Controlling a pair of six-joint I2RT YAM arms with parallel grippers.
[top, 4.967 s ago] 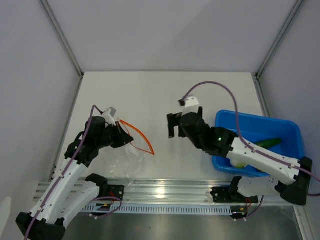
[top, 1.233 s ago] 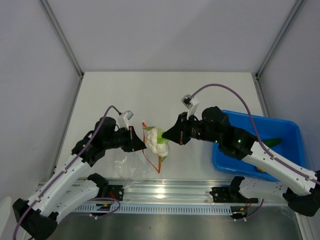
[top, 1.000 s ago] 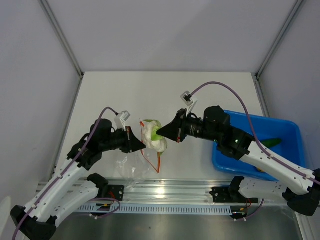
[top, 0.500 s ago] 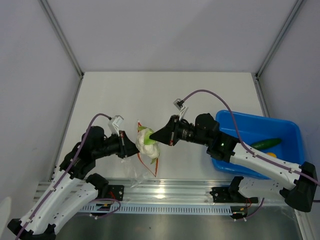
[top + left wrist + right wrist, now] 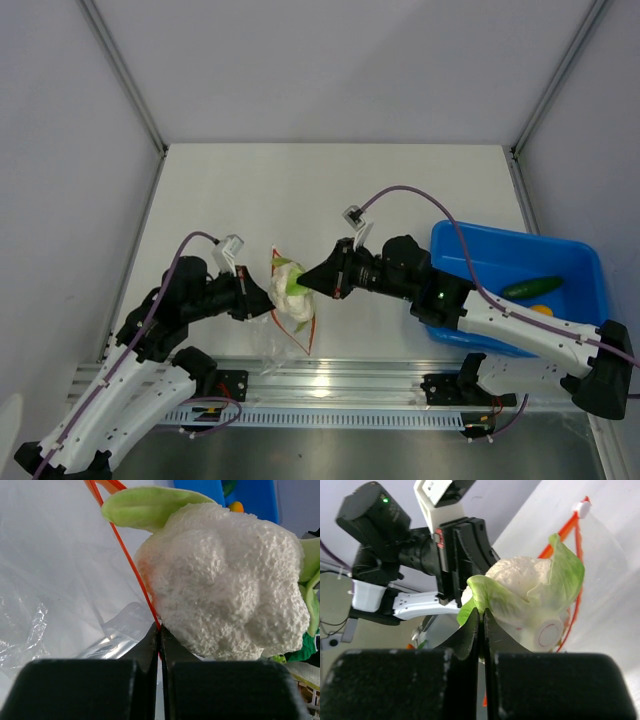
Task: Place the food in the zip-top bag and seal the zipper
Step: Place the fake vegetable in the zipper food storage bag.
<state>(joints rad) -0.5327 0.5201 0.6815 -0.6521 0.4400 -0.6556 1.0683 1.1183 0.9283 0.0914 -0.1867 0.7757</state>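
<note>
The clear zip-top bag (image 5: 268,335) hangs from my left gripper (image 5: 264,298), which is shut on its orange-red zipper (image 5: 124,555) at the mouth's edge. In the left wrist view the jaws (image 5: 160,631) meet on that strip. My right gripper (image 5: 306,283) is shut on a green leaf of the pale leafy lump (image 5: 289,290) and holds it at the bag's open mouth. In the right wrist view the lump (image 5: 530,592) sits against the zipper (image 5: 572,540), with the left gripper's fingers (image 5: 465,545) behind it. The dark green cucumber (image 5: 532,287) and the yellow-orange fruit (image 5: 541,310) lie in the tray.
The blue plastic tray (image 5: 470,240) stands at the right, under the right arm's forearm. A metal rail (image 5: 330,378) runs along the table's near edge, just below the bag. Grey walls close off the left, right and back.
Both grippers have drifted toward the near edge. The leafy lump has gone with the right gripper, further into the bag's mouth. The left grip is unchanged; the right gripper has shut.
</note>
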